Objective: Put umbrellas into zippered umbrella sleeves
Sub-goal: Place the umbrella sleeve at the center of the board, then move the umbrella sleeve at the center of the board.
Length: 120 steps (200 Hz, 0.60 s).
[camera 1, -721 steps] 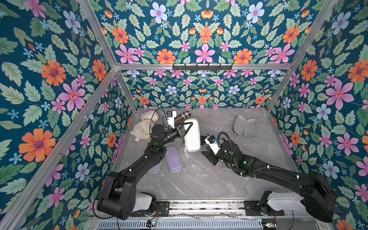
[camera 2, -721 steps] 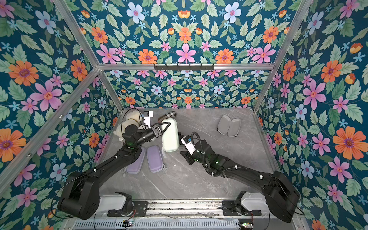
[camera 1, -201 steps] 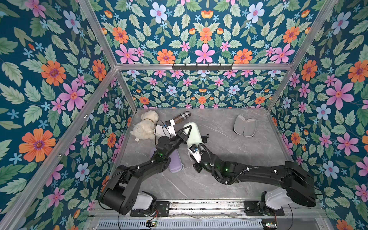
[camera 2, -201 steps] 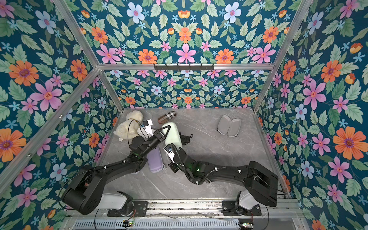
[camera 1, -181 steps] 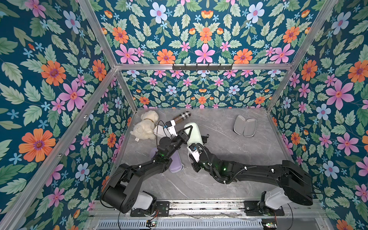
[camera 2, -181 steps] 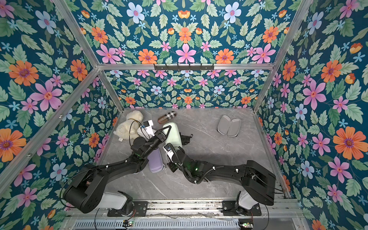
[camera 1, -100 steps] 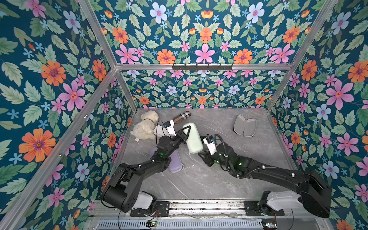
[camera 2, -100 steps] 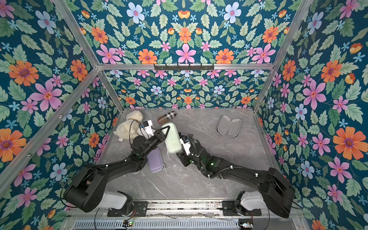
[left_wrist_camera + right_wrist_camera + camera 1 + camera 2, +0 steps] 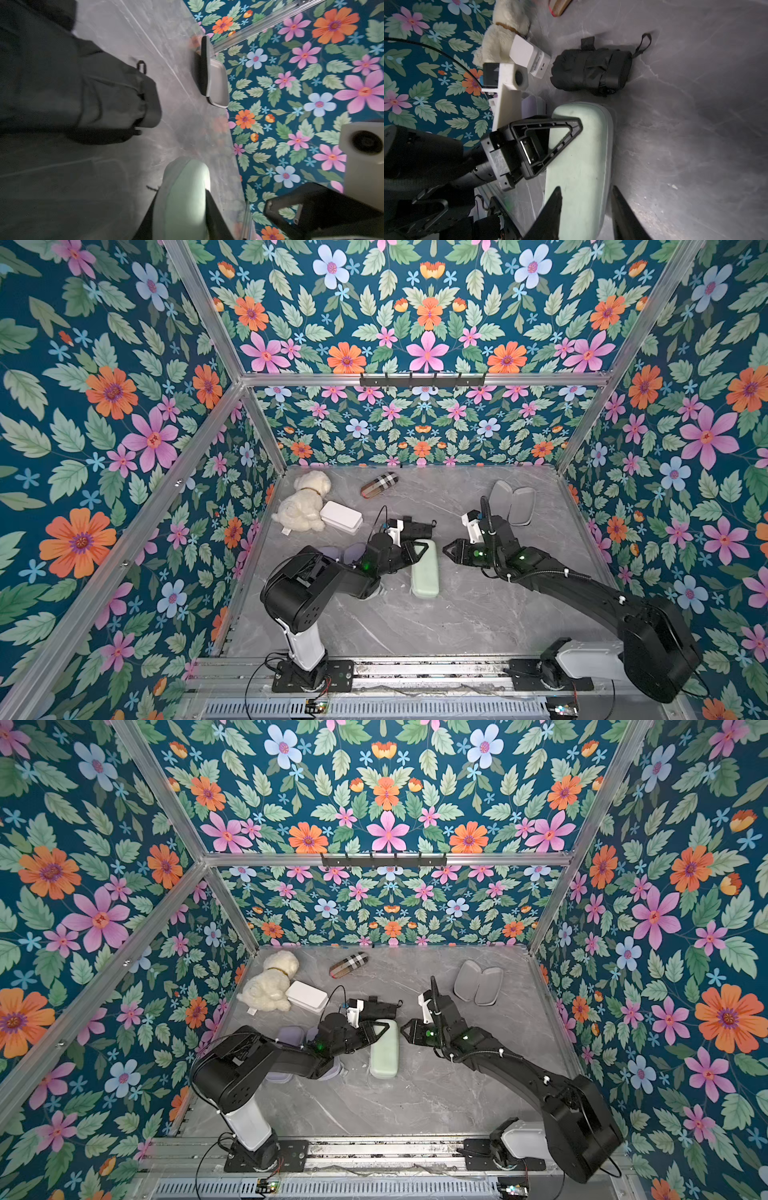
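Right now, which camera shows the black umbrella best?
The right wrist view: the black umbrella lies whole and sharp, strap and loop visible. Both top views show it small and distant. The left wrist view crops it, dark and blurred.

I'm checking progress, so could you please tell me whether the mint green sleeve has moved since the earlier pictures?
Yes. The mint green sleeve now lies farther from the plaid capsule and nearer the front rail.
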Each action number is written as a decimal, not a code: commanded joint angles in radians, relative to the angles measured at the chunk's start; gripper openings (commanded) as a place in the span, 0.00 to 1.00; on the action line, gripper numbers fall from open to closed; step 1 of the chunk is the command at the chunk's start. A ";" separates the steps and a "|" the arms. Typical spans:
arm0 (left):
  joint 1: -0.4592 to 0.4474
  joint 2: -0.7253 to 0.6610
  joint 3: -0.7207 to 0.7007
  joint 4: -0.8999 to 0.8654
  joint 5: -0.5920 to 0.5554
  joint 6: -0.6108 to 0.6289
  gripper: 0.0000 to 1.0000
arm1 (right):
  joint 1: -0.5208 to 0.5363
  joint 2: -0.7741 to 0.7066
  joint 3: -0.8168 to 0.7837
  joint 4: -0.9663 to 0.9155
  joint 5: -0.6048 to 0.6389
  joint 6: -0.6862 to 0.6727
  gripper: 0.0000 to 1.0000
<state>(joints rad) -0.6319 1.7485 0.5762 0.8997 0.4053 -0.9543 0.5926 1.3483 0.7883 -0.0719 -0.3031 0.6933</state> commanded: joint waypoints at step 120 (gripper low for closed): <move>0.226 -0.526 0.120 -0.952 -0.131 0.475 0.71 | 0.235 0.501 0.302 -0.027 -0.134 0.209 0.56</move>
<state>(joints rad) -0.4137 1.2636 0.6739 0.0822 0.3313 -0.5507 0.7895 1.8000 1.0306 -0.1131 -0.3859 0.8474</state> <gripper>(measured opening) 0.712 0.579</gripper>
